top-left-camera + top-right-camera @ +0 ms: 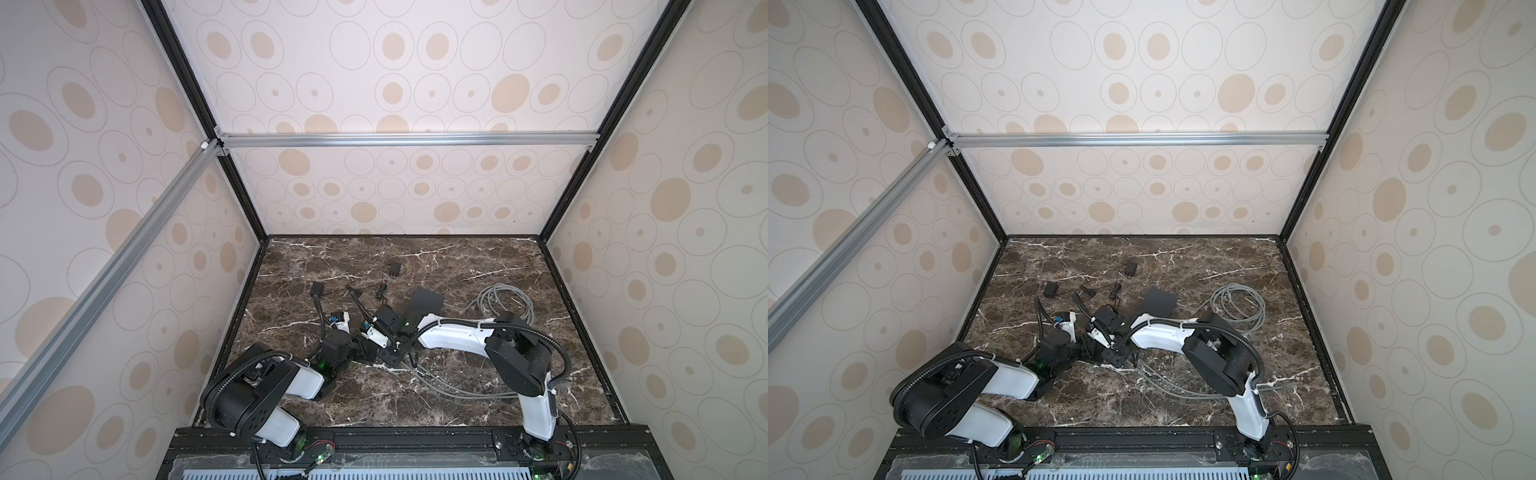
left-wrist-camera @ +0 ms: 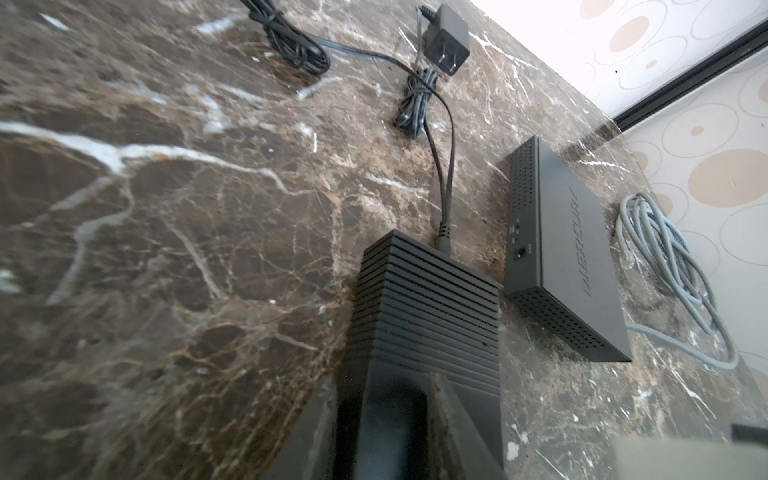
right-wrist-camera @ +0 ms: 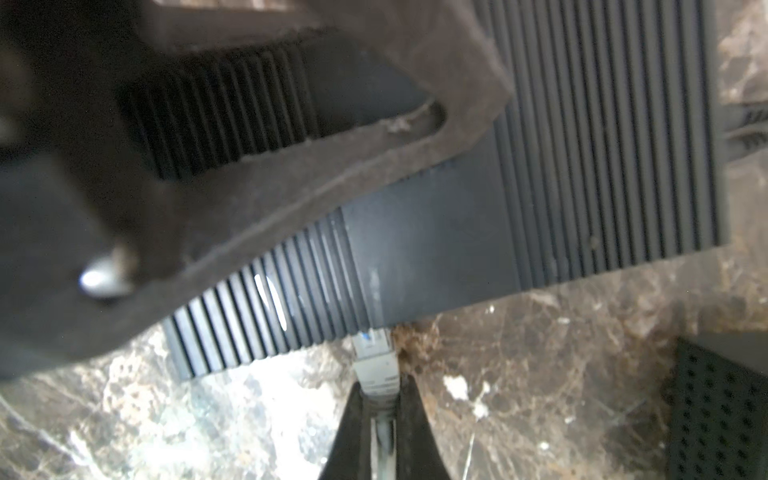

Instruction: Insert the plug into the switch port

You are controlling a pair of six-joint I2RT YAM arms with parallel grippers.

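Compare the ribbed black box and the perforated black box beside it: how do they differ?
Surface: the ribbed box has parallel grooves; the perforated box has a smooth lettered top and dotted sides.
Hold: the left gripper holds the ribbed box; the perforated box lies free.
Cable: a black cord enters the ribbed box; the perforated box's round socket is empty.
Both are black, flat and rectangular.

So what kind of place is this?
Probably a robot test booth, not a house: two robot arms over a marble-look tabletop, boxed in by spotted wall panels on an aluminium frame.
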